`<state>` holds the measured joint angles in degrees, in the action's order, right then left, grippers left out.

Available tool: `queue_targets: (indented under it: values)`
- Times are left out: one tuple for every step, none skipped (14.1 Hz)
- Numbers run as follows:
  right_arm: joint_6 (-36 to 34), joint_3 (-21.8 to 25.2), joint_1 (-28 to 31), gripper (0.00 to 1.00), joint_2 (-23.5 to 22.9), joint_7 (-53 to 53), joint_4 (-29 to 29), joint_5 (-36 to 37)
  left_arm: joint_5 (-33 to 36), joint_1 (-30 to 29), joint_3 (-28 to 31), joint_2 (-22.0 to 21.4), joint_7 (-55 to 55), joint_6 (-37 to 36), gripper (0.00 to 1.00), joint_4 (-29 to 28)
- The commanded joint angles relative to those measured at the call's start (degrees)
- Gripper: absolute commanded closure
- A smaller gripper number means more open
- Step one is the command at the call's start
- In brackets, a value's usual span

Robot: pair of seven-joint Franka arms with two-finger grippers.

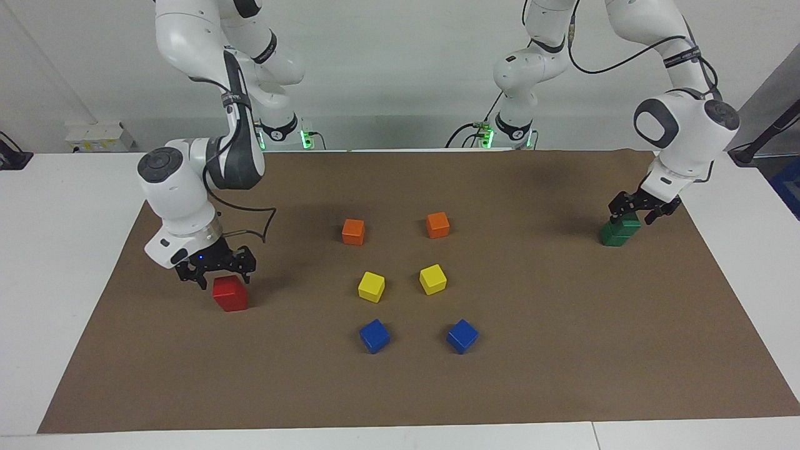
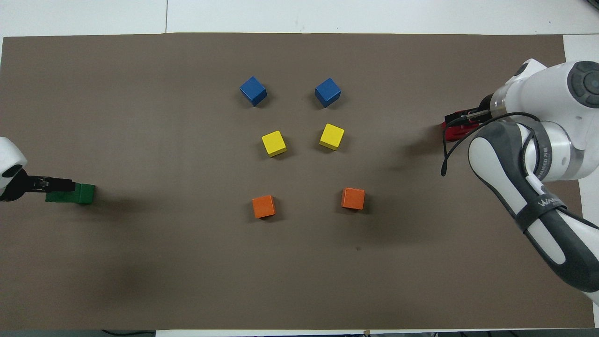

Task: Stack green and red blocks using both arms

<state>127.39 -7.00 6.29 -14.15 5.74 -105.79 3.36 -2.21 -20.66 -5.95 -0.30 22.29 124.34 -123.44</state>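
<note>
Facing view — fingers just above red blocks

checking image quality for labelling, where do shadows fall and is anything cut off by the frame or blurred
Facing view: soft dark shadows lie on the brown mat under both arms; the upper arms run out of the top edge. Overhead view: broad faint shadows beside the green stack and the red stack; the left gripper sits at the frame's edge. No blur or glare in either view.

The right arm's black two-finger tool hangs spread just above a bright red matte cube stack. The left arm's black two-finger tool hangs spread over a dark green matte cube stack on the brown-covered worktop.
</note>
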Motion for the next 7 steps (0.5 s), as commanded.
queue_targets:
  values:
    - [-5.5, -0.6, -0.3, 0.00, 5.5, -1.2, 1.6, -0.8, -0.9, 0.5, -0.2, -0.4, 0.7, -7.4, 0.00, 7.2]
    - [-7.7, -1.3, -0.4, 0.00, 8.1, -1.3, 1.6, -0.8, -0.6, 0.8, -0.2, -1.0, 0.5, -9.1, 0.00, 8.8]
    - [-10.2, -1.5, -0.4, 0.00, 10.6, -1.3, 1.6, -0.8, -0.5, 0.9, -0.4, -1.5, 0.0, -10.9, 0.00, 10.2]
    - [-13.2, -1.5, -0.4, 0.00, 13.2, -1.3, 1.6, -0.9, -0.4, 0.9, -0.6, -2.4, -1.5, -13.3, 0.00, 12.0]
    - [-16.2, -1.5, -0.5, 0.00, 15.4, -1.3, 1.6, -0.9, -0.4, 1.3, -0.6, -2.6, -4.9, -15.4, 0.00, 13.9]
    - [-18.8, -1.5, -0.4, 0.00, 17.2, -1.3, 1.6, -1.4, -0.3, 2.4, -0.6, -2.6, -9.8, -17.3, 0.00, 15.8]
    - [-21.4, -1.5, -0.2, 0.00, 19.0, -1.0, 1.6, -2.8, -0.2, 3.6, -0.6, -2.6, -15.2, -18.9, 0.00, 17.4]
